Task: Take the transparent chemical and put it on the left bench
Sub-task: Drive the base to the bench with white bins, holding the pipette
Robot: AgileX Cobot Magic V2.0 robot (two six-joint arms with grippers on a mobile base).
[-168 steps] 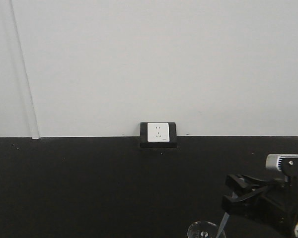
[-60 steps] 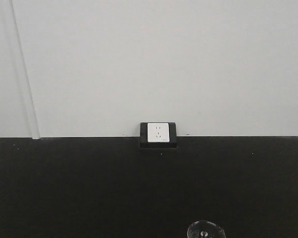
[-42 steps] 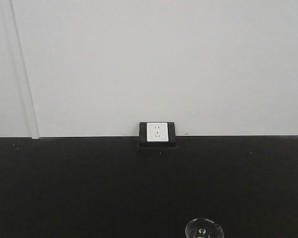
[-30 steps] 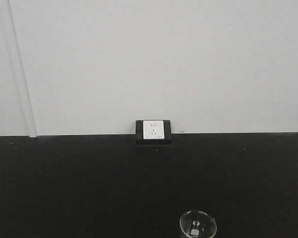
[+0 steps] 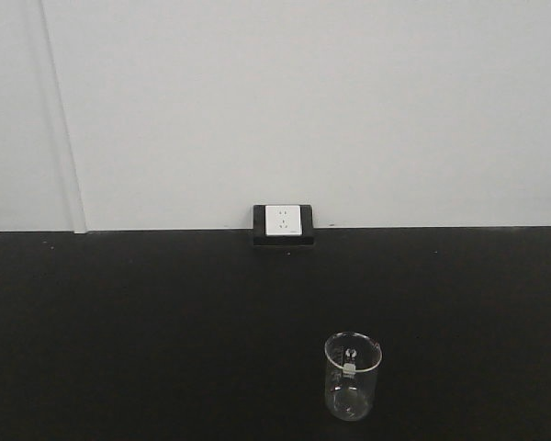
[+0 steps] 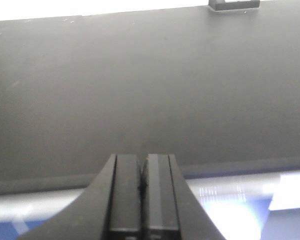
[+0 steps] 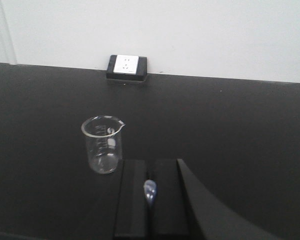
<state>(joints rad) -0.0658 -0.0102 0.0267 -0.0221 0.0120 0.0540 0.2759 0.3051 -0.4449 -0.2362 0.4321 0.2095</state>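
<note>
The transparent chemical, a small clear glass beaker (image 5: 353,377) (image 7: 103,145), stands upright on the left bench (image 5: 119,322) (image 7: 230,115), a matte black top. My right gripper (image 7: 150,167) hovers just right of and nearer than the beaker, apart from it. It is shut on a translucent dropper bulb (image 7: 150,191) pinched between its fingers. My left gripper (image 6: 143,160) is shut with nothing in it, just in front of the bench's pale front edge (image 6: 240,187). Neither gripper shows in the front view.
A white wall socket in a black housing (image 5: 283,223) (image 7: 127,66) sits at the back of the bench against the white wall (image 5: 303,110). Blue shows below the bench's front edge (image 6: 20,227).
The right gripper left the front view. That view then pulled back, so the beaker moved up from the bottom edge into full sight and the socket rose slightly.
</note>
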